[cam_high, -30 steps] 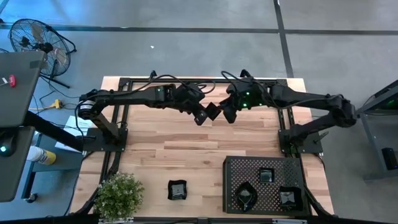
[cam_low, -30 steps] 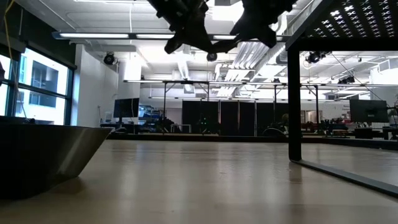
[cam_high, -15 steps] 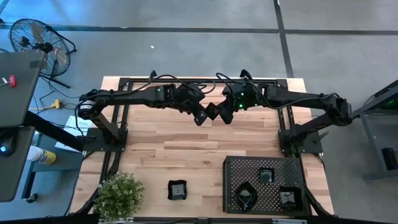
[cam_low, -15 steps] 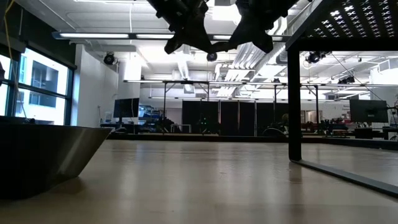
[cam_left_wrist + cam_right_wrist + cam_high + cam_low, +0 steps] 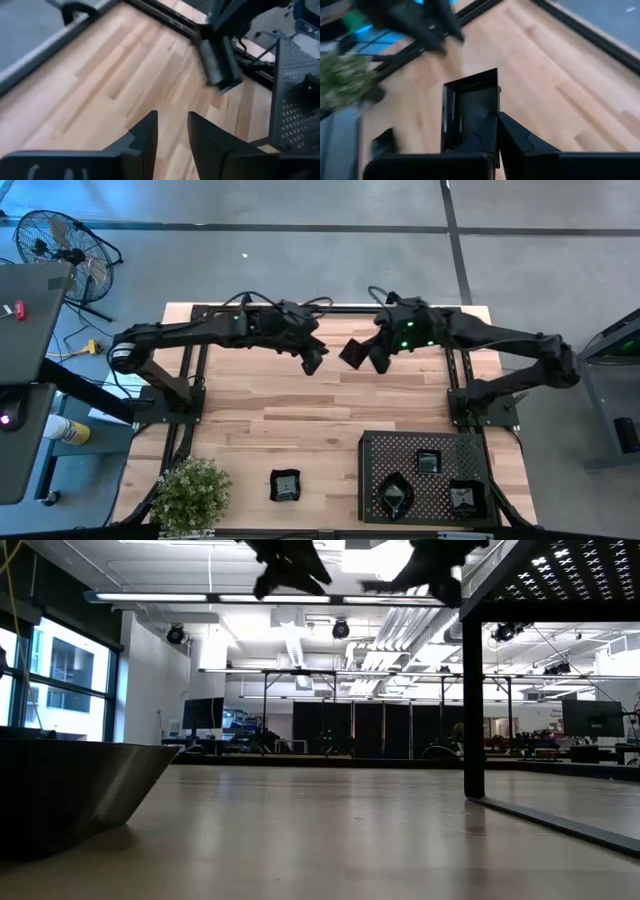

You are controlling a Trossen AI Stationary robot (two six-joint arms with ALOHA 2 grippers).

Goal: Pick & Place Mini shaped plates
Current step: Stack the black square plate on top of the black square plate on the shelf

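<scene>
No brand, label or writing could be read on anything in view.

Both arms reached inward over the far half of the wooden surface (image 5: 300, 415), held well above it, their tips near each other at the middle. The right tool (image 5: 362, 355) was clamped on the rim of a square mini plate (image 5: 352, 351); in the right wrist view that plate (image 5: 470, 107) stood out ahead of the pinched fingers (image 5: 490, 135), tilted on edge. The left tool (image 5: 312, 363) sat just beside it, apart from the plate, and its fingers (image 5: 147, 132) stood narrowly parted with nothing between them, bare wood showing through the gap.

The other mini plates lay on the near side. One plate (image 5: 285, 485) rested directly on the surface, beside a small potted plant (image 5: 190, 495). Three more sat on the black perforated tray (image 5: 375, 450) at the near right: a small square one (image 5: 429, 462), a roundish one (image 5: 396, 494) and another square one (image 5: 463, 497).

A floor fan (image 5: 62, 242) stood beyond the surface's far left corner.
</scene>
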